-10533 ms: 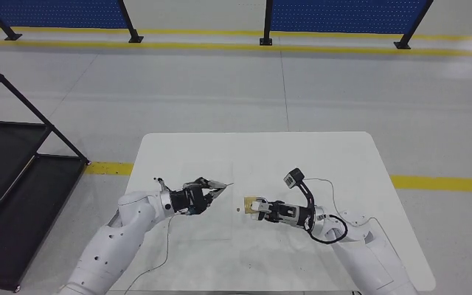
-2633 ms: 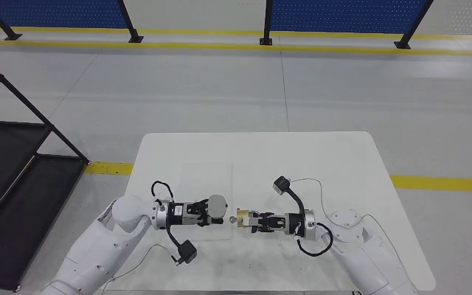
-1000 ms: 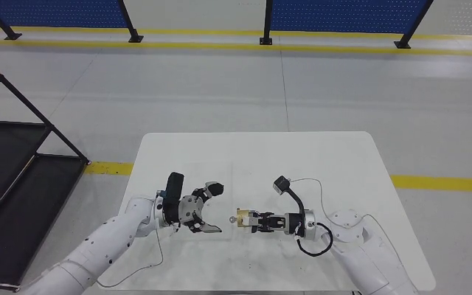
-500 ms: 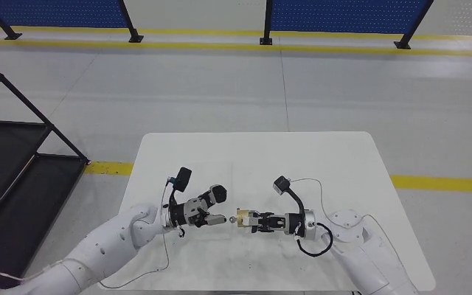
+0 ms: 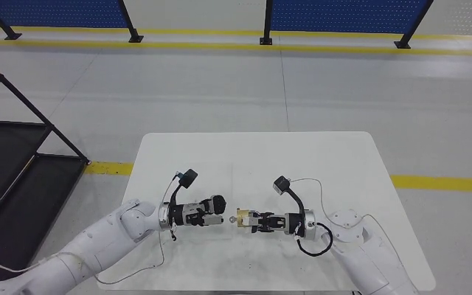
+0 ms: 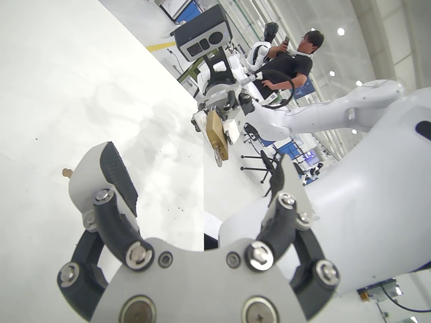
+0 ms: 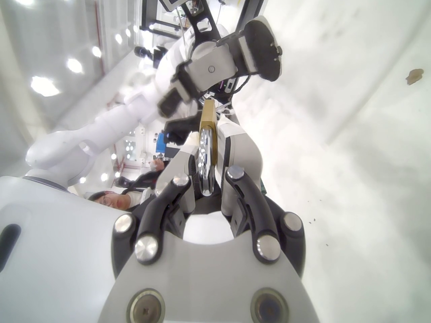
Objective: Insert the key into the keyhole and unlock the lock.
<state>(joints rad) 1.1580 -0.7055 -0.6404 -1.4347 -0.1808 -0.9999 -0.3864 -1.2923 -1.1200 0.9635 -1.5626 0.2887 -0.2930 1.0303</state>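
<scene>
The lock (image 5: 243,218), a brass padlock, is held over the near middle of the table (image 5: 332,162) by the right gripper (image 5: 254,220), whose claw is closed narrowly on it from both sides. In the right wrist view the silver shackle (image 7: 206,159) is seen lying between that gripper's fingers, with the brass body pointing outward. A small silver piece, taken to be the key (image 6: 219,158), is seen standing out of the lock's free end, toward the left gripper (image 5: 218,210). The left gripper is held just beside that end and faces it. Its claw is spread wide, with nothing between the black pads (image 6: 118,176), and a small gap is seen between it and the key.

The table is white, with rounded corners. In the wrist views its top is marked with faint grey smudges and scattered dark specks, and a small tan scrap (image 6: 66,172) is seen lying on it, apart from both grippers.

The table is surrounded by a pale grey floor (image 5: 221,88), which is crossed by yellow lines (image 5: 435,181). Blue panels (image 5: 346,15) on black posts are set along the far side. A black rack (image 5: 29,169) is placed on the floor to the robot's left of the table. Round ceiling lights (image 6: 340,31) are seen in the wrist views.
</scene>
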